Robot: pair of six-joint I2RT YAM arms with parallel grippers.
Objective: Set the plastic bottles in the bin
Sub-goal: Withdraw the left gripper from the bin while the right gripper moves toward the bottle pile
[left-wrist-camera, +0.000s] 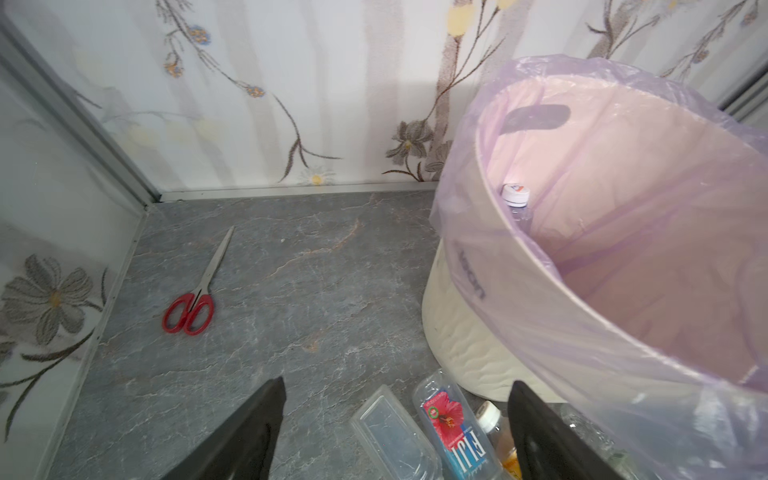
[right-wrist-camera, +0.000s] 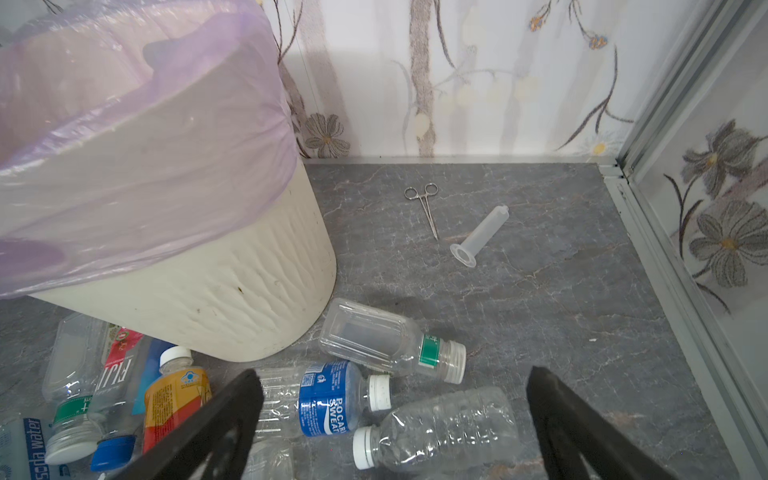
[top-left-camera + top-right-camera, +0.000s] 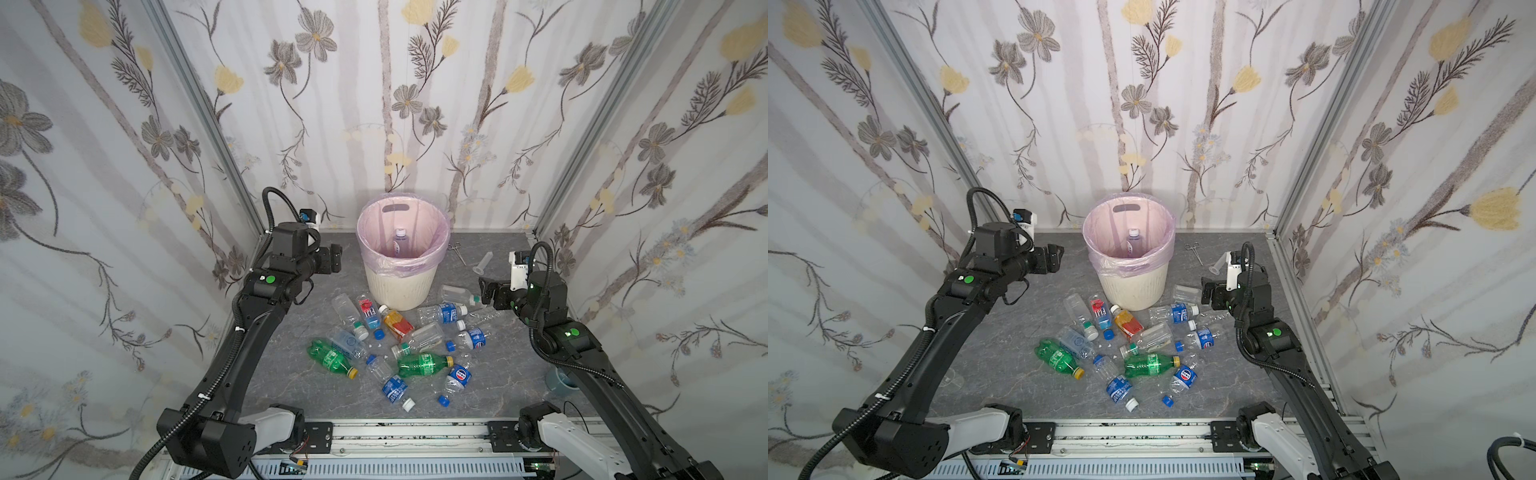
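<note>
The left arm (image 3: 232,353) rises from 7 o'clock, left gripper (image 3: 336,257) at 10 o'clock, jaws apart, empty. The right arm (image 3: 602,374) rises from 5 o'clock, right gripper (image 3: 484,291) at 3 o'clock, jaws wide, empty.

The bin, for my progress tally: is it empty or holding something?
Not empty: one white-capped bottle sits inside the bin, against its pink liner.

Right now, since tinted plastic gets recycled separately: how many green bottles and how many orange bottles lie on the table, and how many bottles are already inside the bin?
Green bottles: 2
Orange bottle: 1
Bottle inside the bin: 1
Total: 4
</note>
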